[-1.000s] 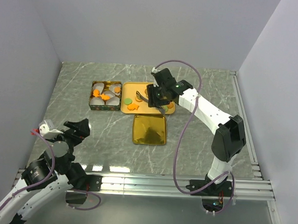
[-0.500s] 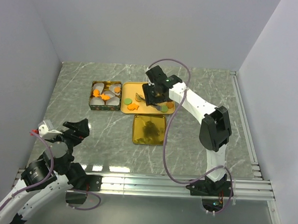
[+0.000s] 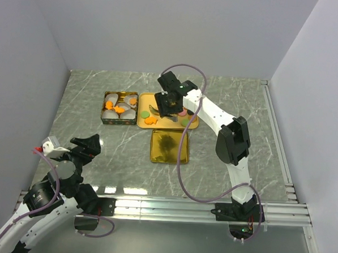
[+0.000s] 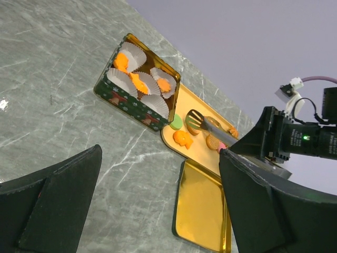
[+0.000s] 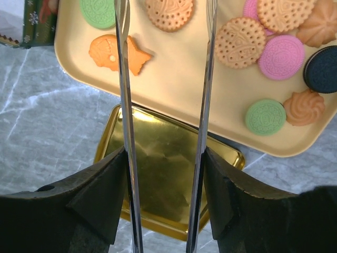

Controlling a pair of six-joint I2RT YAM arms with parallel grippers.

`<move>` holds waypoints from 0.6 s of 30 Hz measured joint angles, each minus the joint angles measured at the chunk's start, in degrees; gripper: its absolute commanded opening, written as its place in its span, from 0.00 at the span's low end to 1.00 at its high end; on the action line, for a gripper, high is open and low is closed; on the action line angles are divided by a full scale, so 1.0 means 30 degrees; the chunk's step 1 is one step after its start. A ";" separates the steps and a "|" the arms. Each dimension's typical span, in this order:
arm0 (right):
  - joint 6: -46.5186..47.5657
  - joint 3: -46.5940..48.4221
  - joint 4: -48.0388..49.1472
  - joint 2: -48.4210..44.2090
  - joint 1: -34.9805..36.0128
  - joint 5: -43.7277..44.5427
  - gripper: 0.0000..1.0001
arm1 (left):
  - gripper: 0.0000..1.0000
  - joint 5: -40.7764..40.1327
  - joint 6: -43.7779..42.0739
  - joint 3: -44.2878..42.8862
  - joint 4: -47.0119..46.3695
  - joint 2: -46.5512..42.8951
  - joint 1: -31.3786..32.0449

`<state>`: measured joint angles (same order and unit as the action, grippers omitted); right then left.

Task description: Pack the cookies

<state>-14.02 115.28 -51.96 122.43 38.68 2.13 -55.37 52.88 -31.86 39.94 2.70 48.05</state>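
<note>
We see the right gripper [image 5: 164,158], jaws pinching spread tongs [image 5: 123,79], over the tray [image 5: 174,89] of cookies [image 5: 239,42]; the left gripper [image 4: 159,155], jaws spread wide, is well apart from that tray.

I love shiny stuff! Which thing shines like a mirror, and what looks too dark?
Top view: the gold lid mirrors a dark smudge; white glare sits on the table's near edge. Left wrist view: the left pincer looks huge and dark up close.
</note>
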 measured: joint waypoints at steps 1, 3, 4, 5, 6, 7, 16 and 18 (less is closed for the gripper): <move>0.0007 0.0153 -0.0095 0.0189 0.0044 0.0051 0.63 | 0.99 0.0000 0.0000 0.0000 -0.0007 -0.0015 0.0007; 0.0015 0.0277 -0.0306 0.0408 0.0131 0.0146 0.63 | 0.99 0.0000 0.0000 0.0000 -0.0007 -0.0087 0.0015; 0.0015 0.0313 -0.0474 0.0466 0.0168 0.0175 0.63 | 1.00 0.0000 0.0007 0.0000 -0.0007 -0.0109 0.0015; 0.0015 0.0328 -0.0568 0.0488 0.0189 0.0197 0.63 | 1.00 0.0000 0.0000 0.0000 0.0000 -0.0117 0.0015; 0.0022 0.0328 -0.0648 0.0517 0.0204 0.0233 0.63 | 1.00 0.0000 0.0007 0.0000 -0.0007 -0.0124 0.0015; 0.0022 0.0335 -0.0721 0.0539 0.0240 0.0284 0.63 | 0.99 0.0000 0.0000 0.0000 -0.0007 -0.0124 0.0015; 0.0095 0.1129 -0.1137 0.1180 0.0408 0.0510 0.53 | 1.00 0.0000 0.0007 0.0000 -0.0007 -0.0124 0.0015; 0.0095 0.1180 -0.1188 0.1282 0.0459 0.0510 0.49 | 0.99 0.0000 0.0022 0.0000 -0.0007 -0.0138 0.0015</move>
<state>-13.74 118.83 -55.53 126.28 40.05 3.66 -55.37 52.95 -31.86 39.92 2.28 48.10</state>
